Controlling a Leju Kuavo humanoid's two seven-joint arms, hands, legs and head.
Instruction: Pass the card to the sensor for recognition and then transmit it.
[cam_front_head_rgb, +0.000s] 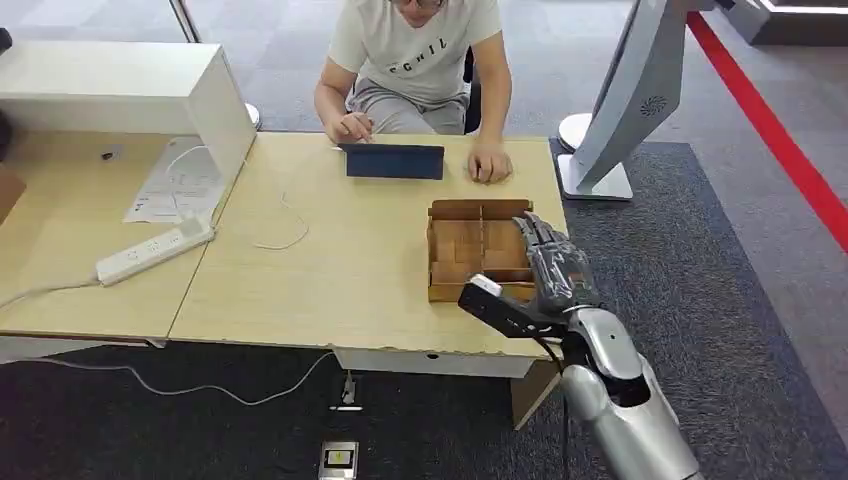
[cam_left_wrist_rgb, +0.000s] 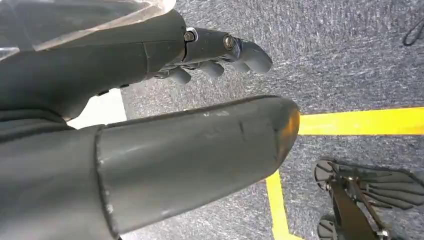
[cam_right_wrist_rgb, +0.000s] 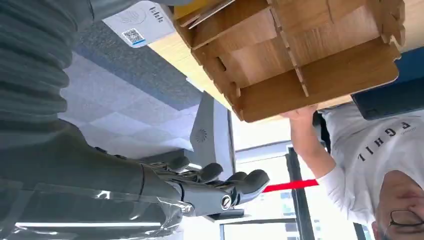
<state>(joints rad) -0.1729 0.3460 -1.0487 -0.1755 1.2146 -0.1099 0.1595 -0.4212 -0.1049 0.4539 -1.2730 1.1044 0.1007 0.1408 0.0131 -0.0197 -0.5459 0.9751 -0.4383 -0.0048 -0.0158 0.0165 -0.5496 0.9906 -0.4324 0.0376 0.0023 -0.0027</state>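
Surface: a light wooden table (cam_front_head_rgb: 330, 270), joined on its left to a second desk of the same wood. The floor below is dark grey carpet with a red line (cam_front_head_rgb: 770, 130) running across it at the right. A white stand (cam_front_head_rgb: 625, 100) with a tilted panel rests on the carpet beside the table's far right corner.

On the left desk I note a white cabinet (cam_front_head_rgb: 130, 85), loose papers (cam_front_head_rgb: 175, 185) and a white power strip (cam_front_head_rgb: 155, 250). A thin white cable (cam_front_head_rgb: 285, 225) trails onto the table.

A person (cam_front_head_rgb: 420, 50) in a white T-shirt sits at the far side with both hands on the table edge. A dark blue device (cam_front_head_rgb: 394, 160) stands propped between those hands.

Container: an open wooden box (cam_front_head_rgb: 478, 250) divided by slats into compartments sits near the table's right front corner. The compartments I can see into show bare wooden floors.

My right hand (cam_front_head_rgb: 550, 265) hovers over the right side of that box, fingers stretched forward and slightly apart with nothing between them.

The white card (cam_right_wrist_rgb: 135, 22), printed with a small square code, appears in my right wrist view just beside the box's near wall, close to the base of my hand. I cannot tell whether my thumb grips it or whether it merely lies there, so the right hand's hold is undetermined.

My left hand (cam_left_wrist_rgb: 150, 65) hangs over carpet marked with yellow lines (cam_left_wrist_rgb: 360, 121), fingers loosely bent, well apart from the thumb, holding nothing
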